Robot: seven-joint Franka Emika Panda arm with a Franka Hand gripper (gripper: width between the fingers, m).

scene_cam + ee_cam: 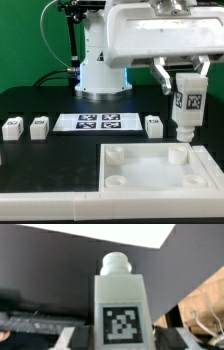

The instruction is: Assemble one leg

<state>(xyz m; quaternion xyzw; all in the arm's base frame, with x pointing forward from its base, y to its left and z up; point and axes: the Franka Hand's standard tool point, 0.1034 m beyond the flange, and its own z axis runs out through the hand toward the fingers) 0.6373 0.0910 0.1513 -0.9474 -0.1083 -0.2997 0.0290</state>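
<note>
Leg upright in end effector — fingers closed on its tagged body, round peg end down. Long axis vertical; corner socket of board lies just beneath — apparently not touching.

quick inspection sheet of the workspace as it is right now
surface: black table, marker board lying flat on it
job's things: one leg held tip down above a corner socket of the large board, on the exterior view's right, seemingly not yet in it; three more legs lying on the table
clutter: nothing seen
grippers: gripper shut on the leg
cables: dark cable beside the arm base, away from the parts
surroundings: green wall behind the table
</note>
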